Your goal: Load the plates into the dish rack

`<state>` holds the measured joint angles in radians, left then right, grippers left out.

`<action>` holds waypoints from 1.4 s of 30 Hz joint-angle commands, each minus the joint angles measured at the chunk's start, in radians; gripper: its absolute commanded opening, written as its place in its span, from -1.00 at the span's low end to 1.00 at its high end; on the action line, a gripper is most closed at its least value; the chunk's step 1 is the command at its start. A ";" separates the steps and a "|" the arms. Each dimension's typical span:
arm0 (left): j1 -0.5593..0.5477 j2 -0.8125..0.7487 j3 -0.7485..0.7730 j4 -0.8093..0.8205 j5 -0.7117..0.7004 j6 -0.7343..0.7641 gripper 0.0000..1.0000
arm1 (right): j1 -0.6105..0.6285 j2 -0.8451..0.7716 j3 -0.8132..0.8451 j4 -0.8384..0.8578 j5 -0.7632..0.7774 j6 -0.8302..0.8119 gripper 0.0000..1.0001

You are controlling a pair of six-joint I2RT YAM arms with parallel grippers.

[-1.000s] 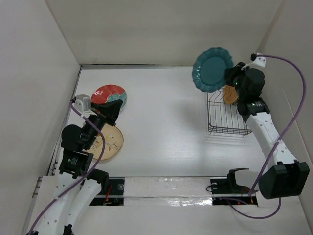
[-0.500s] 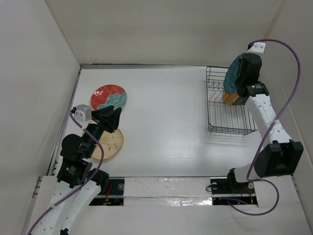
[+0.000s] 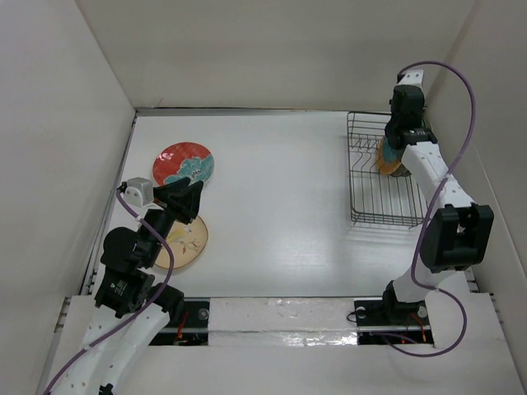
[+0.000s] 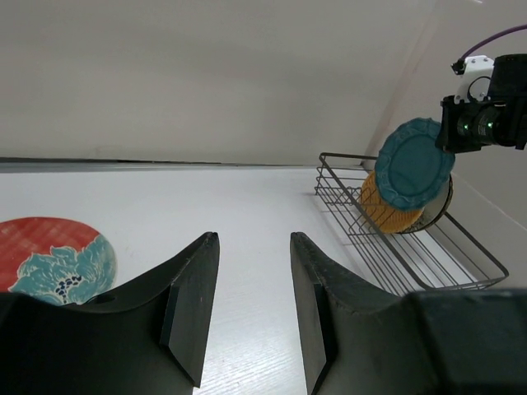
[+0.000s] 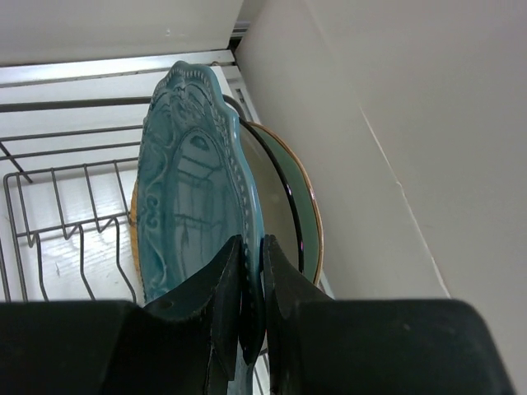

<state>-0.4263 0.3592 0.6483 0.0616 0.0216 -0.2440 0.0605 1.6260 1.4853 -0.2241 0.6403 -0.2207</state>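
My right gripper (image 5: 253, 247) is shut on the rim of the scalloped dark teal plate (image 5: 193, 197). It holds the plate upright on edge over the far right end of the black wire dish rack (image 3: 379, 202). From the left wrist view, the teal plate (image 4: 414, 163) stands in front of an orange plate (image 4: 380, 212) in the rack (image 4: 428, 255). More plate rims (image 5: 309, 214) stand behind it. The red-and-teal plate (image 3: 185, 162) and tan plate (image 3: 191, 239) lie flat at the left. My left gripper (image 3: 188, 200) is open and empty between them.
The right wall (image 5: 395, 123) is close behind the rack and the plates in it. The back wall (image 3: 272, 49) and left wall (image 3: 58, 148) enclose the white table. My left arm covers part of the tan plate.
My right arm has swung the teal plate from above the rack's left side to its far right end and turned it on edge. My left gripper has drawn back slightly.
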 commanded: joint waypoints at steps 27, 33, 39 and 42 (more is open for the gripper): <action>-0.006 0.007 0.001 0.030 -0.012 0.011 -0.26 | 0.050 0.069 -0.043 0.078 -0.042 0.099 0.00; -0.006 0.018 0.002 0.030 -0.046 0.012 -0.26 | 0.064 -0.009 0.001 0.002 -0.097 0.202 0.40; -0.006 0.029 0.002 0.032 -0.054 0.011 -0.41 | 0.237 -0.126 -0.043 0.054 -0.192 0.286 0.19; -0.006 0.040 0.002 0.030 -0.060 0.011 -0.77 | 0.376 -0.100 -0.063 0.103 -0.330 0.365 -0.75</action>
<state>-0.4263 0.3832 0.6483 0.0597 -0.0254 -0.2432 0.3187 1.5227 1.4208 -0.1951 0.4683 0.0452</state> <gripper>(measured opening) 0.140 0.172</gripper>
